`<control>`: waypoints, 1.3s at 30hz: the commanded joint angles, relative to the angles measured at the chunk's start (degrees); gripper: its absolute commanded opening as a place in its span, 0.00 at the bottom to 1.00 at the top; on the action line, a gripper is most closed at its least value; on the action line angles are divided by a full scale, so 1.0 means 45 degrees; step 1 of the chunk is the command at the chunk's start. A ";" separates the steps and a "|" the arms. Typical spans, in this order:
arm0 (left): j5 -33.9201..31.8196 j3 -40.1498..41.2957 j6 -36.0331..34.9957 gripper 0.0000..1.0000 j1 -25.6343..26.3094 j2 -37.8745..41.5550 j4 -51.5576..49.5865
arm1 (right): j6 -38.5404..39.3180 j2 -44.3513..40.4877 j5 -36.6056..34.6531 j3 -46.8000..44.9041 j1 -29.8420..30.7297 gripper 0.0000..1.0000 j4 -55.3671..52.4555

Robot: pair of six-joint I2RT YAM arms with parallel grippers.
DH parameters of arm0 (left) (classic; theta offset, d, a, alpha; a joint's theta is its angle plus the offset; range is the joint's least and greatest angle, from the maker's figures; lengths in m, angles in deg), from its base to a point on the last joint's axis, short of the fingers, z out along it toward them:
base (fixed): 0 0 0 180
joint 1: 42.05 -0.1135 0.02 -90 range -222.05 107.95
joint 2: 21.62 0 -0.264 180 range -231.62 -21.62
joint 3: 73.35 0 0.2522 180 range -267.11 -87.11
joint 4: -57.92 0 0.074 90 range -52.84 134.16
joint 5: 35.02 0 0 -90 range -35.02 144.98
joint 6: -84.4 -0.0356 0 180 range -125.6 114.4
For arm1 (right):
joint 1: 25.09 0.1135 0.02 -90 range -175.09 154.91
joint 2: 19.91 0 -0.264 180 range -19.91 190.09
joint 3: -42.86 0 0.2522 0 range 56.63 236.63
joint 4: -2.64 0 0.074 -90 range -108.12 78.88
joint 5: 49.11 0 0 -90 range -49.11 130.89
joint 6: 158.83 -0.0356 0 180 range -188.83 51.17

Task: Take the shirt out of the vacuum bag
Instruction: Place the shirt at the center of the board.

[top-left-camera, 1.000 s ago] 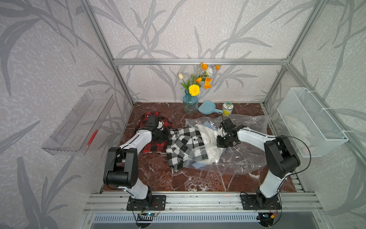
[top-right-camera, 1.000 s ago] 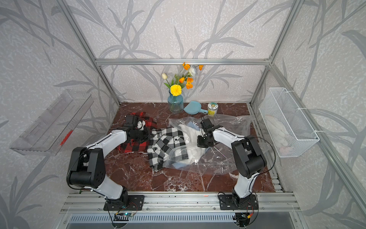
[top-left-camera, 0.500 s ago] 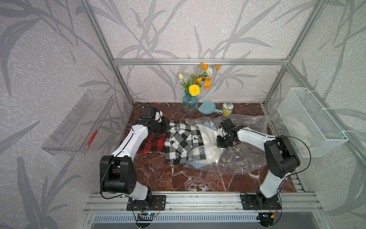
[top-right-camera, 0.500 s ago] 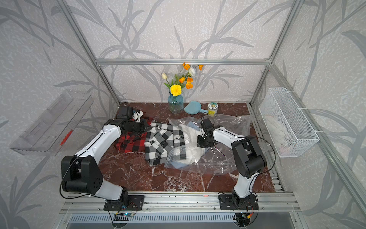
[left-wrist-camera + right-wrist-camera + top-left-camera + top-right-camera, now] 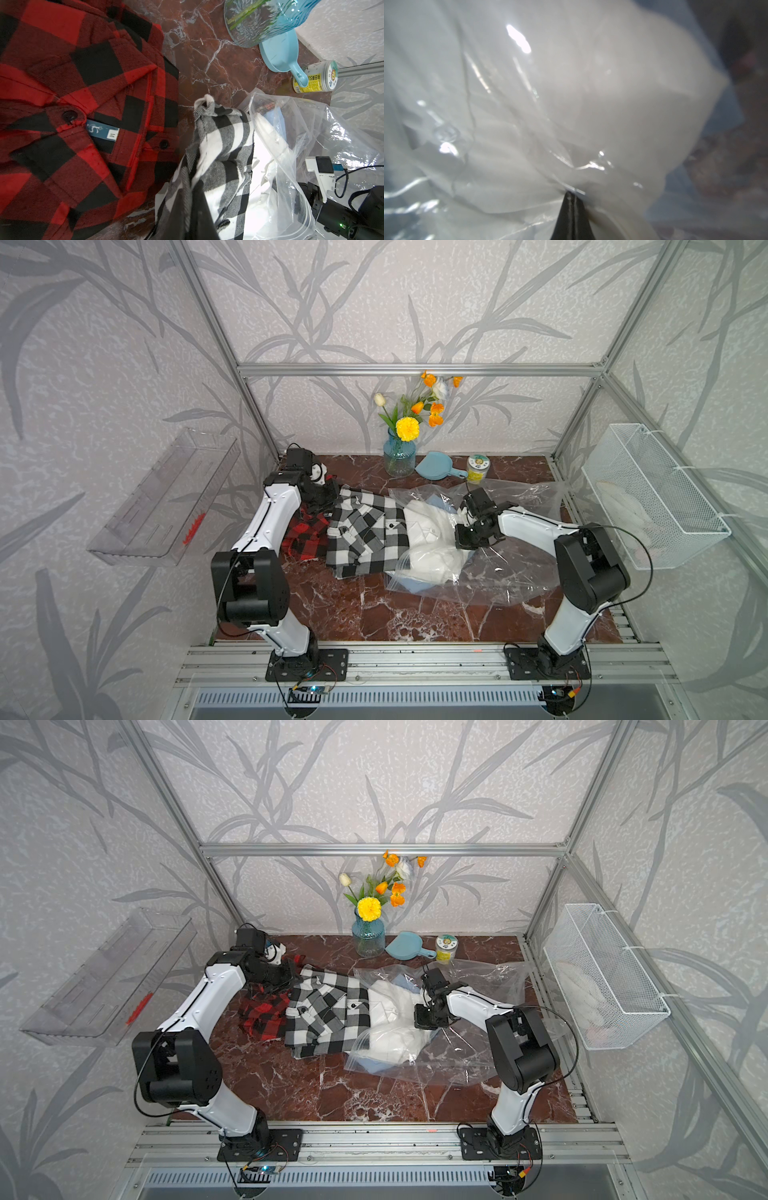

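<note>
the left tool (image 5: 187, 209) is clamped on the black-and-white checked shirt (image 5: 365, 531), which lies mostly out of the vacuum bag (image 5: 490, 568) on the tabletop (image 5: 374, 614), its far end at the bag's mouth. the right tool (image 5: 572, 197) is pinched shut on the bag's plastic over a white garment (image 5: 432, 547) inside. if that pinch slips, the bag could drag along, and the white garment might follow.

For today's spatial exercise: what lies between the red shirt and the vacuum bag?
The black-and-white checked shirt, between red shirt and vacuum bag, in both top views.
</note>
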 commanded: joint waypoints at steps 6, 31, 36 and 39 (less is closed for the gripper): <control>-0.0064 -0.2048 -0.0863 0.02 -0.0875 -0.0748 -0.1221 | 0.0172 0.0562 -0.1114 -0.0137 -0.0297 0.00 -0.0938; -0.0227 -0.6391 -0.1972 0.02 -0.2987 -0.3540 -0.3641 | 0.0213 0.0742 -0.1081 -0.0020 -0.0297 0.00 -0.0988; -0.0496 -0.7494 -0.2030 0.02 -0.3240 -0.4326 -0.3964 | 0.0238 0.0757 -0.1074 -0.0030 -0.0297 0.00 -0.1045; -0.0707 -0.8513 -0.2142 0.02 -0.3264 -0.4941 -0.4366 | 0.0262 0.0773 -0.1074 -0.0023 -0.0301 0.00 -0.1029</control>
